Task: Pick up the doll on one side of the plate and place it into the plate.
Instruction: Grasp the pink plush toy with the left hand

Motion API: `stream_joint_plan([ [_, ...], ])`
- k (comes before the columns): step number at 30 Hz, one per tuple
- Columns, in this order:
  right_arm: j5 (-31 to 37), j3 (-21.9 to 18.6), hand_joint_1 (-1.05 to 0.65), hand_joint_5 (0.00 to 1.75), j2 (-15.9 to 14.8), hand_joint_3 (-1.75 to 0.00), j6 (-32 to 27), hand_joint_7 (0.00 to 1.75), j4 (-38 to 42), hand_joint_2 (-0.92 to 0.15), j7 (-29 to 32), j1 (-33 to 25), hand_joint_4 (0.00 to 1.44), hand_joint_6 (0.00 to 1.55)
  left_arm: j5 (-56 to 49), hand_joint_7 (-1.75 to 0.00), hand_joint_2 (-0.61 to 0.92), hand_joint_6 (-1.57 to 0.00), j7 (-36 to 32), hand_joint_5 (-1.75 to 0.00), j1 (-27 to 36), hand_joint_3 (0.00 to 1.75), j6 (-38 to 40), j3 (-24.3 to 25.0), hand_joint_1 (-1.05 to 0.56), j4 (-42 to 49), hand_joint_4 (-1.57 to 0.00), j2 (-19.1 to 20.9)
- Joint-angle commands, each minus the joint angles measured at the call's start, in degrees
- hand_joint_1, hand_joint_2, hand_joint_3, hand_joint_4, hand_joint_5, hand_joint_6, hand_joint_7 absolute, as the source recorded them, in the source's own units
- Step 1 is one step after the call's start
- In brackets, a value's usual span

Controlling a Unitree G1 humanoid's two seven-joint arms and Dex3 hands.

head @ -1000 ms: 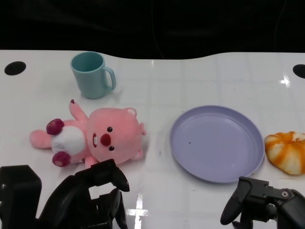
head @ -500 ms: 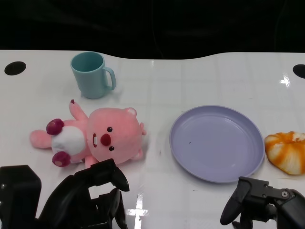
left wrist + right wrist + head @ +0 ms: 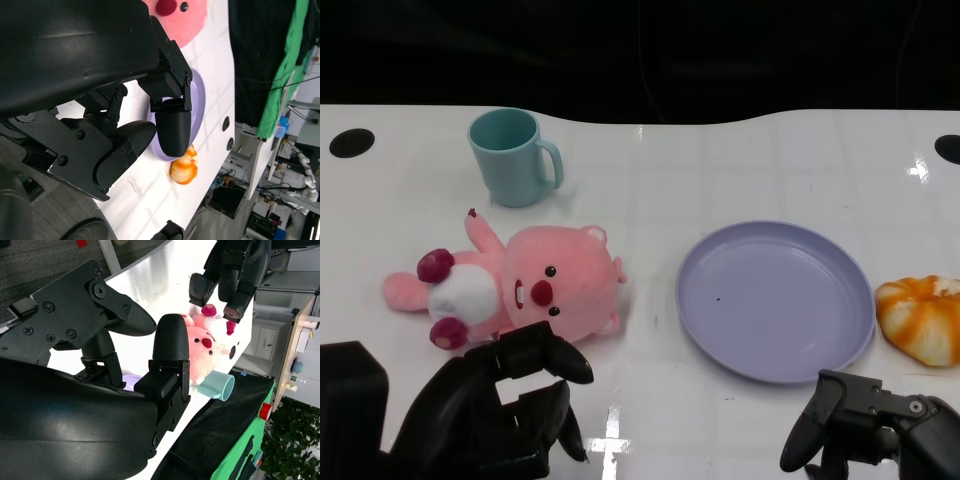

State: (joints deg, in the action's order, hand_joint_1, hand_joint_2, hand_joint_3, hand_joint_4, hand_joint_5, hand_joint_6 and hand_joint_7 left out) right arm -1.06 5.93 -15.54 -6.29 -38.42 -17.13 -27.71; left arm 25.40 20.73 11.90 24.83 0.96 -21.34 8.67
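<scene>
A pink plush doll (image 3: 520, 288) with a white belly and dark red paws lies on its back on the white table, left of the lilac plate (image 3: 775, 300). Nothing lies in the plate. My left hand (image 3: 495, 410) hovers at the front edge just in front of the doll, fingers apart and holding nothing. My right hand (image 3: 865, 430) hovers in front of the plate's right side, also holding nothing. The right wrist view shows the doll (image 3: 200, 352) with my left hand (image 3: 232, 272) near it. In the left wrist view I see the plate's rim (image 3: 197, 107) and the doll's face (image 3: 175, 15).
A teal mug (image 3: 512, 157) stands behind the doll at the back left. An orange-and-white bun-like toy (image 3: 923, 317) lies right of the plate. The table's far edge borders a black backdrop. Bare table lies between doll and plate.
My left hand has shifted slightly forward and higher at the front edge, its fingers a little more open. Doll, plate and right hand have not moved.
</scene>
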Motion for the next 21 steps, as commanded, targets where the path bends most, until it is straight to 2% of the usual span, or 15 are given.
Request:
stream_joint_plan([
  [1, -0.29, -0.21, -0.17, 1.72, -0.12, -1.13, -0.64, 1.40, -0.52, -0.51, 0.18, 0.09, 0.65, 0.60, 1.35, -0.99, 0.61, -0.64, -0.79, -1.50, -0.21, 0.88, 0.17, 1.74, -0.30, -1.78, -0.63, 0.18],
  [3, -0.46, -0.23, -0.17, 1.72, -0.16, -1.13, -0.92, 1.40, -0.66, -0.52, 0.08, 0.07, 0.65, 0.60, 1.06, -0.92, 0.67, -0.63, -1.02, -1.45, -0.19, 0.75, -0.32, 2.01, -0.31, -2.42, -0.61, 0.11],
  [7, -0.79, -0.26, -0.17, 1.72, -0.10, -1.14, -1.18, 1.40, -0.58, -0.51, -0.04, 0.11, 0.65, 0.59, -1.17, -0.67, 0.85, -0.60, -2.32, -1.23, -0.87, 0.40, -1.52, 2.48, -0.35, -5.30, -0.54, 0.98],
  [10, -0.93, -0.37, -0.17, 1.73, -0.14, -1.13, -0.79, 1.40, -0.19, -0.51, -0.09, 0.20, 0.65, 0.59, -3.45, -0.57, 0.91, -0.55, -1.87, -1.17, -1.58, 0.26, -3.17, 2.64, -0.40, -6.87, -0.46, 2.44],
  [12, -0.98, -0.44, -0.17, 1.73, -0.17, -1.13, -0.74, 1.40, -0.09, -0.52, -0.02, 0.23, 0.65, 0.59, -5.91, -0.52, 0.92, -0.52, -0.48, -1.15, -2.37, 0.21, -6.58, 2.58, -0.41, -6.39, -0.40, 3.92],
  [15, -0.91, -0.57, -0.18, 1.73, -0.27, -1.12, -0.61, 1.40, 0.05, -0.52, -0.01, 0.21, 0.65, 0.60, -12.03, -0.46, 0.92, -0.46, 0.78, -1.10, -3.54, 0.17, -12.92, 1.85, -0.53, -5.18, -0.32, 7.53],
  [17, -0.94, -0.65, -0.18, 1.72, -0.31, -1.12, -0.70, 1.40, 0.03, -0.52, -0.04, 0.16, 0.65, 0.60, -14.76, -0.40, 0.92, -0.44, 0.92, -1.02, -4.22, 0.17, -14.81, 1.86, -0.60, -5.11, -0.27, 9.34],
  [21, -1.23, -0.90, -0.18, 1.72, -0.45, -1.10, -1.10, 1.39, -0.09, -0.53, -0.25, 0.15, 0.65, 0.59, -17.49, -0.28, 0.92, -0.42, 0.92, -0.91, -6.21, 0.14, -16.03, 2.54, -0.61, -5.02, -0.22, 11.75],
])
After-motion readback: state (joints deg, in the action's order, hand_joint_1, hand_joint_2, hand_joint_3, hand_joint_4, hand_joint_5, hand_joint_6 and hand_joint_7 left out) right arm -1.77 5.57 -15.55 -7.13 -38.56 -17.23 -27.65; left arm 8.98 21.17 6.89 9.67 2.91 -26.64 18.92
